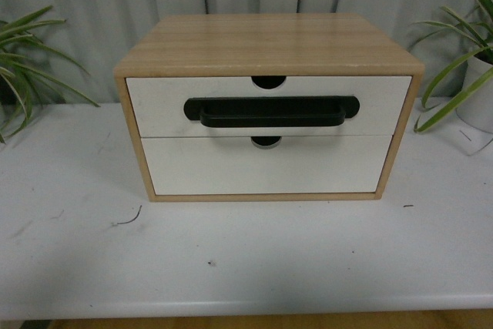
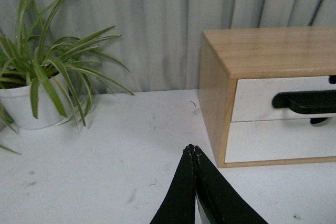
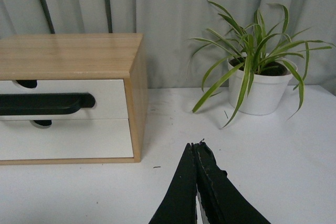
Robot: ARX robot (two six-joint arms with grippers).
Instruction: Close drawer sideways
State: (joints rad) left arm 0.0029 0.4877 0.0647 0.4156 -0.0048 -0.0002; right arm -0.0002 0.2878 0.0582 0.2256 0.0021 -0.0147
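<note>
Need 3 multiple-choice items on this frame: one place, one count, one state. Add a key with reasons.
1. Where is the black handle?
A) upper drawer
B) lower drawer
C) cabinet top

2. How many potted plants are on the table?
A) none
B) one
C) two

3. The left hand and right hand are:
A) both shut
B) both open
C) one open, one shut

Key:
1 A, the bar runs across the upper white front.
2 C, a left plant and a right plant flank the cabinet.
3 A, each wrist view shows the fingertips pressed together, holding nothing.
</note>
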